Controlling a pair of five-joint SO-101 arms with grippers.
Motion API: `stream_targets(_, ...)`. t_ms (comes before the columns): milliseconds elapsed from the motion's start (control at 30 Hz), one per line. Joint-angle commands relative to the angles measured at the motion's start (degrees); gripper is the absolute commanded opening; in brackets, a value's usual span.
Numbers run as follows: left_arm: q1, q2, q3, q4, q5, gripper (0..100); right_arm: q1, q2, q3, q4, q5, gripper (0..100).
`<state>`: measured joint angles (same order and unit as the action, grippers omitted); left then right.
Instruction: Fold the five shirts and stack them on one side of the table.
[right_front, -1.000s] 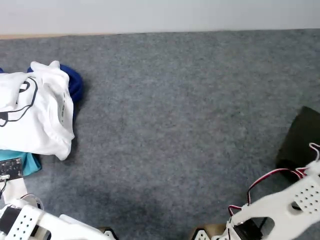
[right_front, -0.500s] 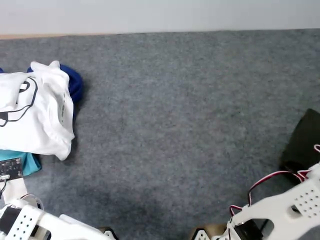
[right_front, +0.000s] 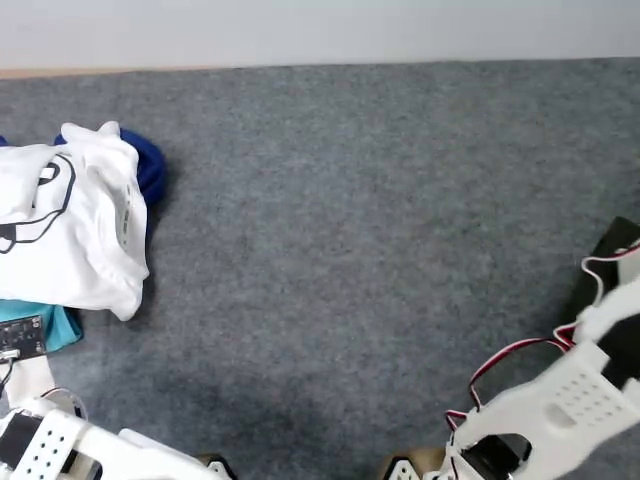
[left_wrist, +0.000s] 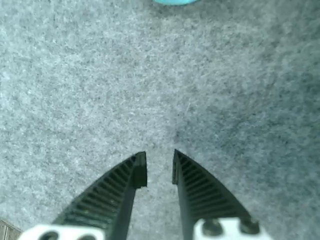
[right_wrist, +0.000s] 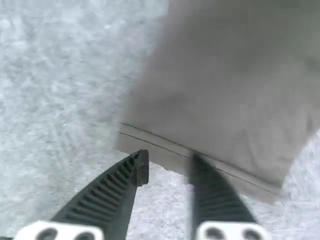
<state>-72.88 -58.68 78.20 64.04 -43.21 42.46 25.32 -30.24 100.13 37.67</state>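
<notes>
1. The grey felt mat (right_front: 380, 250) covers most of the table surface.
2. The white shirt (right_front: 70, 230), which has a black line drawing, lies bunched at 9 o'clock on the mat. It is the top layer of a pile.
3. The right arm (right_front: 560, 410) enters at 5 o'clock and extends toward the 4 o'clock edge. Red, white and black wires loop above it.
4. The left arm (right_front: 60, 445) sits at 7 o'clock, below the pile.
5. The black shirt (right_front: 620, 240) lies at 4 o'clock, at the mat's edge and well apart from the pile. The right arm overlaps part of it.
6. The blue shirt (right_front: 150, 165) protrudes from under the white shirt on its 1 o'clock side.
7. The teal shirt (right_front: 55, 322) protrudes from under the white shirt at its 6 o'clock edge. The left wrist view shows a strip of it beyond the fingertips.
8. The right gripper (right_wrist: 170, 160) is released, with the jaws spread. It is positioned over the stitched hem of the black shirt. One finger is over the fabric and the other is over bare mat, just beside the shirt's corner. No fabric is clamped between them.
9. The left gripper (left_wrist: 159, 162) is released, with the jaws parted by a narrow gap. It points down at bare mat and holds nothing.
</notes>
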Motion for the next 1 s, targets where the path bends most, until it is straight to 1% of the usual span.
stream_targets(0, 0.44, -0.79, -0.75, -0.62, -0.44, 10, -1.19, -4.0, 1.67, 1.89, -3.16, 1.0)
stream_targets(167, 0.44, -0.79, -0.75, -0.62, -0.44, 10, -1.45, -4.0, 7.03, -0.31, -4.13, 1.0)
stream_targets(333, 0.44, -0.79, -0.75, -0.62, -0.44, 10, -2.24, -4.0, 17.93, -8.13, -4.31, 1.0)
stream_targets(500, 0.44, -0.79, -0.66, -0.62, -0.44, 10, -3.12, -4.0, 26.46, -16.04, -6.07, 1.0)
stream_targets(633, 0.44, -0.79, -0.66, -0.62, -0.44, 10, -4.88, -6.81, 26.2, -12.62, -6.15, 1.0)
stream_targets(767, 0.44, -0.79, -0.66, -0.62, -0.53, 10, -4.7, -14.11, 22.86, -9.63, -6.07, 1.0)
stream_targets(900, 0.44, -0.79, -0.66, -0.7, -0.53, 10, -3.47, -21.58, 21.1, -10.07, -5.89, 1.0)
stream_targets(967, 0.44, -0.79, -0.66, -0.79, -0.53, 10, -3.03, -22.99, 21.36, -11.12, -4.22, 1.0)
